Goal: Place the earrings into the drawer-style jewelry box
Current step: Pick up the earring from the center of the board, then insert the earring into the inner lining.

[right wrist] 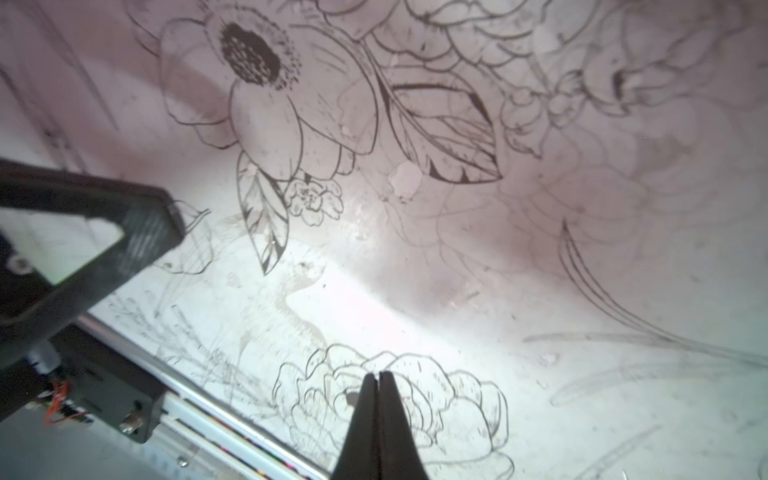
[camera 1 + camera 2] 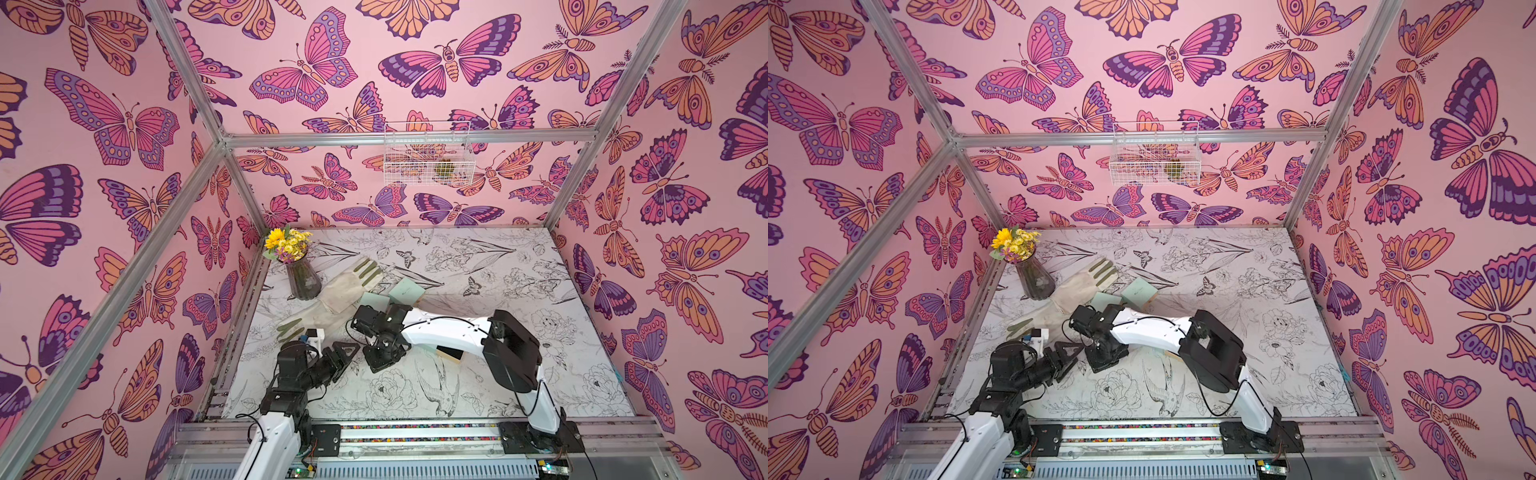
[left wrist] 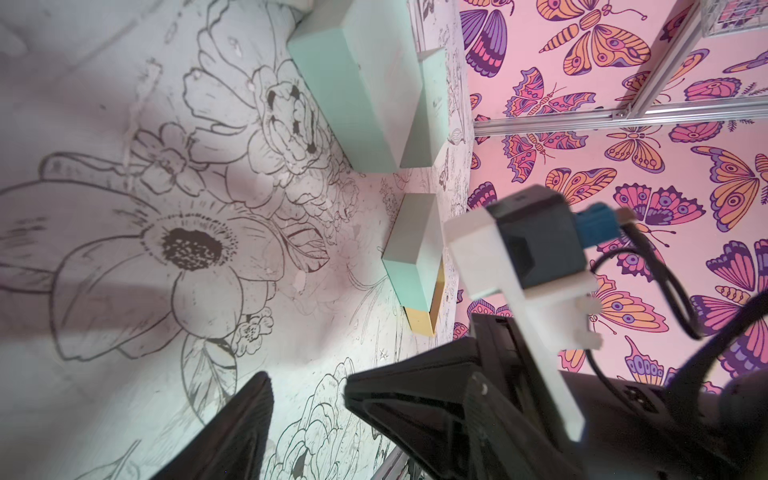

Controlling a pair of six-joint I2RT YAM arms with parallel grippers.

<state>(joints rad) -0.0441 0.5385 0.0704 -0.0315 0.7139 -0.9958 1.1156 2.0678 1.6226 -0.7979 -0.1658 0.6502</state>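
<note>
1. Nearest the rail: left gripper point(image 3: 305, 380) low over the table point(image 3: 124, 270). Jaws apart, nothing between them. It points toward the boxes, probably waiting as the helper.
2. Right gripper point(image 1: 378, 376), arm reached across toward the left one. Jaws pressed together, tips down by the table print. I cannot tell whether an earring is pinched there, and the earrings are not made out in any view.
3. Jewelry box point(image 3: 415, 249): mint, flat on the table, partly under the right forearm in both top views. Gold drawer point(image 3: 424, 320) stands partway out, likely left so to take the earrings.
4. Beyond it: larger mint box point(image 3: 357, 83) with smaller mint box point(image 3: 428, 104) just beside.
5. Farther left: gloves point(image 2: 345, 291), vase point(image 2: 303, 282) of flowers. Wire basket point(image 2: 428, 153) hangs on the back wall. Bystanders, I judge.
6. Writing: none legible.
</note>
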